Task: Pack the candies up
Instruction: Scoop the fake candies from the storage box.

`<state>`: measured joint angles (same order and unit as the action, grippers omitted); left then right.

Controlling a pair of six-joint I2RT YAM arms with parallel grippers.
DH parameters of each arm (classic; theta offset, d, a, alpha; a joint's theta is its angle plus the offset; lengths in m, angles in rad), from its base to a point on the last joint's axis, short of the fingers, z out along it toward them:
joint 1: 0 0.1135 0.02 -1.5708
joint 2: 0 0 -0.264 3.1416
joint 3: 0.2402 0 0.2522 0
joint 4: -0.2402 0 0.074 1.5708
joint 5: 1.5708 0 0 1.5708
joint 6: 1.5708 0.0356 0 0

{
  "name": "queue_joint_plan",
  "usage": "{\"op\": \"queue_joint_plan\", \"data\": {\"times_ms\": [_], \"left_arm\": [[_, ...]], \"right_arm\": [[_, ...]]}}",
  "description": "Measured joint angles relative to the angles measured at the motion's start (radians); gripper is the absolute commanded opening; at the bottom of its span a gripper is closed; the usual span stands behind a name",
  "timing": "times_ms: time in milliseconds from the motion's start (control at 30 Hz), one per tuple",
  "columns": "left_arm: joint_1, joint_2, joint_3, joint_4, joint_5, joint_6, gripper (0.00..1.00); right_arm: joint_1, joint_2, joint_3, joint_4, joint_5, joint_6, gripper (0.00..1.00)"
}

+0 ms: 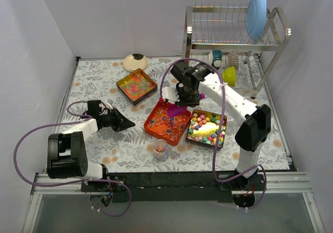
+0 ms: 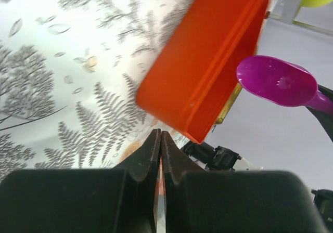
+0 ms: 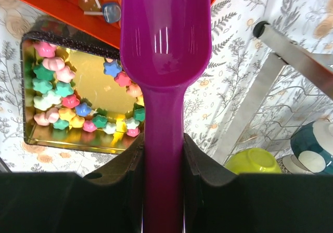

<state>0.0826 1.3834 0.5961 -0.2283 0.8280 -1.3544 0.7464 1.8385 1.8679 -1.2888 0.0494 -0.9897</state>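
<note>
Right jaws gripped the purple scoop (image 3: 165,35) above the orange tray (image 2: 203,66); left jaws stood shut, empty, left of it. Candies (image 1: 197,124) lay in that tray and flanking tins (image 1: 119,83). The scoop seemed empty; a steep dig could scatter candies onto the desk (image 1: 104,139).

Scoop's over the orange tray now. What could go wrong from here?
The scoop, gripped in the right hand, looks wider than the small cup, so candies may spill when tipped in. The shut left hand sits beside the orange tray without holding it; digging in might push the tray.
</note>
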Motion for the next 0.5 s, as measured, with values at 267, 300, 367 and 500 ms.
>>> {"op": "queue_joint_plan", "data": {"times_ms": [267,300,367,500], "left_arm": [[-0.074,0.102,-0.038,0.037,-0.029,-0.045,0.0],[-0.094,0.115,-0.038,0.044,-0.028,-0.046,0.0],[-0.129,0.143,-0.038,0.055,-0.029,-0.049,0.0],[-0.162,0.203,-0.033,0.061,-0.028,-0.05,0.0]], "right_arm": [[0.003,0.022,-0.041,-0.003,0.105,-0.02,0.01],[0.003,0.022,-0.045,-0.003,0.118,-0.023,0.01],[0.003,0.026,-0.048,-0.005,0.146,-0.029,0.01],[0.008,0.051,-0.049,-0.004,0.202,-0.035,0.01]]}}
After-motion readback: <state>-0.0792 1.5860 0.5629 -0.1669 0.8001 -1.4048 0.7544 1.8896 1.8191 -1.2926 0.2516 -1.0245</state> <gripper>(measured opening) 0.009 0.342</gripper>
